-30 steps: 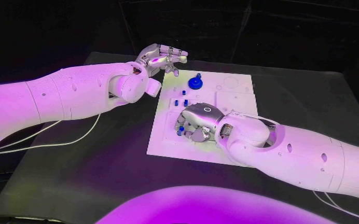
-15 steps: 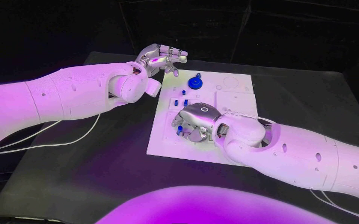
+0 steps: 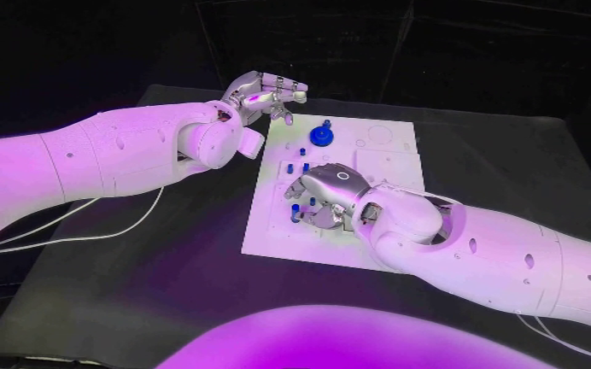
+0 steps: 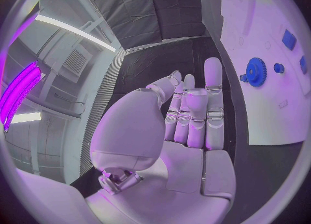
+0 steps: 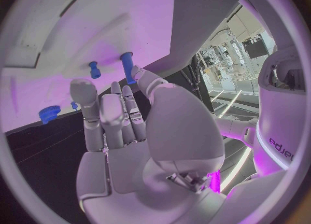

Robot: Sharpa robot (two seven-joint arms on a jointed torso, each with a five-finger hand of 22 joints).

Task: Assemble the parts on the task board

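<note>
The white task board (image 3: pixel 278 239) lies mid-table. A blue gear (image 3: pixel 321 136) stands on a post near its far edge, with small blue pegs (image 3: pixel 297 166) nearer in. My right hand (image 3: pixel 328 198) hovers low over the board's middle, fingers pointing down. In the right wrist view its thumb tip lies against a long blue peg (image 5: pixel 126 65) standing in the board (image 5: pixel 97 22); the other fingers (image 5: pixel 113 110) are apart from it. A shorter peg (image 5: pixel 95 69) stands beside it. My left hand (image 3: pixel 264 95) hangs above the board's far left corner, fingers partly curled and holding nothing (image 4: pixel 194 115).
Two blue pegs (image 3: pixel 295 211) show just left of my right hand. The gear (image 4: pixel 256 72) and the board (image 4: pixel 259 16) lie beyond my left fingertips. White cables (image 3: pixel 117 228) trail across the black table (image 3: pixel 148 284) under my left arm.
My right hand has shifted slightly over the board's middle, towards the far side. The left hand has stayed in place.
</note>
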